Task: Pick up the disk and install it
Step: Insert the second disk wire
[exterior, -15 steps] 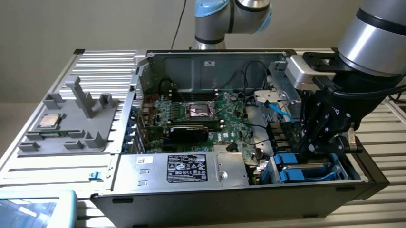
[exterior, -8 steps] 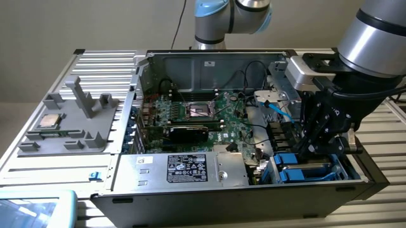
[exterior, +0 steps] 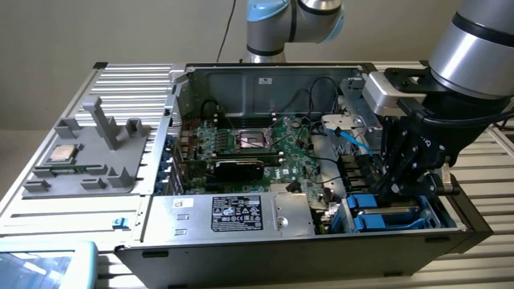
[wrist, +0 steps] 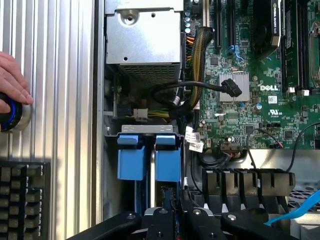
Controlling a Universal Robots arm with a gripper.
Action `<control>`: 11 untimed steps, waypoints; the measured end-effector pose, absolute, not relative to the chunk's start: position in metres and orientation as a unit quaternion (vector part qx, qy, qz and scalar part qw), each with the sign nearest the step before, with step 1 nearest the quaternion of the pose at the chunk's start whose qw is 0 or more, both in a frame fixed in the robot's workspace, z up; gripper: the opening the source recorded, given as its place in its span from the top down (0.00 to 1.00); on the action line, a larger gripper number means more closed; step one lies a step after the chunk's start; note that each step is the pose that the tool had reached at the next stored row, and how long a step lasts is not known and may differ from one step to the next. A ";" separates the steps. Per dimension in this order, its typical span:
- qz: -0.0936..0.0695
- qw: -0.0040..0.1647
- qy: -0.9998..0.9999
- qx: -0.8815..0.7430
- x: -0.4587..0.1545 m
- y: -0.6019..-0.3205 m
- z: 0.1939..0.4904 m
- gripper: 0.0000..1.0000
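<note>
The fingers [exterior: 405,183] stood clenched on the disk [exterior: 386,218], which sat directly beneath them, edge-up in its bay inside the computer case [exterior: 241,265].

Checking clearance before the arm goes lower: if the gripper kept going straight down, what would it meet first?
Most likely the blue drive carriers in the bay directly beneath the gripper; how much gap remains is hard to judge.
</note>
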State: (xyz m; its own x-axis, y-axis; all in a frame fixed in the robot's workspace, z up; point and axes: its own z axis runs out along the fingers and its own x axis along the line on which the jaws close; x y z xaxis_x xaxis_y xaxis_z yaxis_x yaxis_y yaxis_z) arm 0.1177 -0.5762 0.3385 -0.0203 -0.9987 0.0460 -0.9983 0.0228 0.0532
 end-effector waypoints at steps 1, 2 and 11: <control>-0.003 0.035 -0.714 0.699 0.118 -0.576 0.339 0.84; -0.003 0.035 -0.714 0.699 0.118 -0.576 0.339 0.84; -0.002 0.035 -0.714 0.699 0.118 -0.577 0.336 0.84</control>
